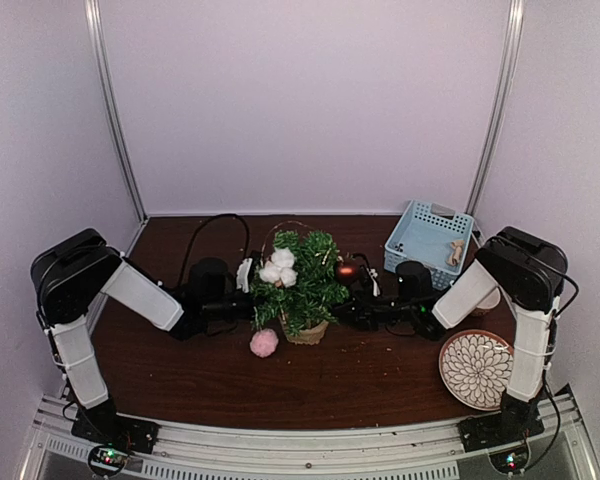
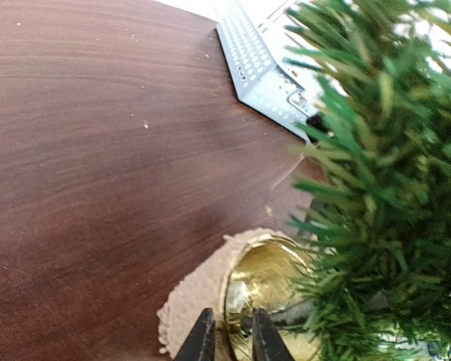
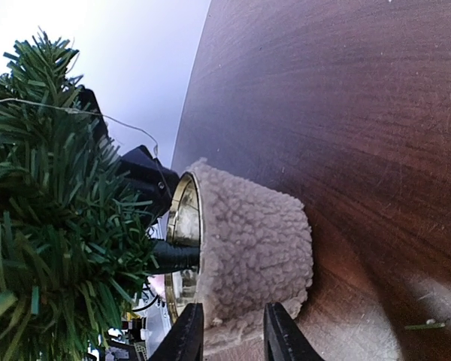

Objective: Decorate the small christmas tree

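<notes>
Top external view, read from the left: the left gripper (image 2: 231, 320) sits low at the pot (image 1: 308, 333). Its fingers are nearly together with the pot's gold rim running between them, so it looks to be pinching that rim. The tree lies directly to this claw's right. A pink pompom (image 1: 264, 343) lies on the table (image 1: 220, 375) just in front of the pot, left of centre, nearer the left arm.

Mid-table, between the two arms, the small christmas tree (image 1: 302, 275) stands upright. Its long axis is vertical and its crown points straight up (no lean that I can make out). A red bauble (image 1: 346, 269) sits at the crown's right side; whether it is hung or merely beside the tree is unclear.

The right gripper (image 3: 233, 312) is equally low, with the tree to its left. Its fingers are partly spread astride the fleecy pot wall, and I cannot tell whether the pads bear on it. Both arms are about equally near. By my judgement, the next move turns on the trunk staying vertical while one claw goes for an ornament.
</notes>
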Available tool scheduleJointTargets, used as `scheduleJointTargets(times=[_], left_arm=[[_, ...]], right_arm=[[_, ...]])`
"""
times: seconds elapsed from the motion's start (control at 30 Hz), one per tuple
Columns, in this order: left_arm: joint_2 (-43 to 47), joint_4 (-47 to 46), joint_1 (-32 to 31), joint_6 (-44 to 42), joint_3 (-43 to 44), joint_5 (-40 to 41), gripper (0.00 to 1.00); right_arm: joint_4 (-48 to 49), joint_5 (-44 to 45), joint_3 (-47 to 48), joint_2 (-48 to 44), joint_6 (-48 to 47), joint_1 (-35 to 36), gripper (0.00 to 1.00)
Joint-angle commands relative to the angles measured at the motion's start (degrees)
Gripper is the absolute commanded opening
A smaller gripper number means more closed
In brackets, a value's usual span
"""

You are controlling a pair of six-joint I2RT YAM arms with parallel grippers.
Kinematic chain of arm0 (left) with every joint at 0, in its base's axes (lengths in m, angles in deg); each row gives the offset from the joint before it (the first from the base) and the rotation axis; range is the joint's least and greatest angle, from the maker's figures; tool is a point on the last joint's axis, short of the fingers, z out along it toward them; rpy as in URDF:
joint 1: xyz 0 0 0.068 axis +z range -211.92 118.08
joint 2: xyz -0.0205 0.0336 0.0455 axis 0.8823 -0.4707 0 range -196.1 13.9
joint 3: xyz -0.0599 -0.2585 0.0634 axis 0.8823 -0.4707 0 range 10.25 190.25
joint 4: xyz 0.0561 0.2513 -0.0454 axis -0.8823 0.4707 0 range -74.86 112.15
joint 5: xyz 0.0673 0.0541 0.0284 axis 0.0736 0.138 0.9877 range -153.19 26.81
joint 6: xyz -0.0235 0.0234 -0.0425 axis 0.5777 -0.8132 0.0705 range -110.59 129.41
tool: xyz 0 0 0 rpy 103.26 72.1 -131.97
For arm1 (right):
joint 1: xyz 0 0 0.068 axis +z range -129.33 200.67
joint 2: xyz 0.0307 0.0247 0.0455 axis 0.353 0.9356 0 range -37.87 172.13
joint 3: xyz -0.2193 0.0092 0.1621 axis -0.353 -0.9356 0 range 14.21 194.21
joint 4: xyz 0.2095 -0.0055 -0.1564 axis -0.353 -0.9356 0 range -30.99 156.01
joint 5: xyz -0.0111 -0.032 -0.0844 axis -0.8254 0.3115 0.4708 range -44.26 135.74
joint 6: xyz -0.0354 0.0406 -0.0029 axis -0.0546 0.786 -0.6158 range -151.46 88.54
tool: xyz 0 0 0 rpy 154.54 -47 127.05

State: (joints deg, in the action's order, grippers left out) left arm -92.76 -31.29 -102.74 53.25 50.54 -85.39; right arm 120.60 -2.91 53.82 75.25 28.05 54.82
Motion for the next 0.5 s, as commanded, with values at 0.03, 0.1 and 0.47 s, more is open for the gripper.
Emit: scheduleJointTargets(times=[0.03,0.1,0.47], left_arm=[[-0.3,0.1,2.4,-1.3,1.4,0.0,0.2],[0.8,1.2,3.3,-1.8,1.3,0.8,0.22],[15.8,13.2,8.1,-6.4,-3.6,12.2,0.48]], right_arm=[[4.8,1.1,-2.2,-1.4,1.4,0.5,0.32],[4.8,2.1,-3.4,-2.7,1.0,0.4,0.33],[-3.2,6.2,-8.1,-12.4,-3.9,-3.7,0.44]])
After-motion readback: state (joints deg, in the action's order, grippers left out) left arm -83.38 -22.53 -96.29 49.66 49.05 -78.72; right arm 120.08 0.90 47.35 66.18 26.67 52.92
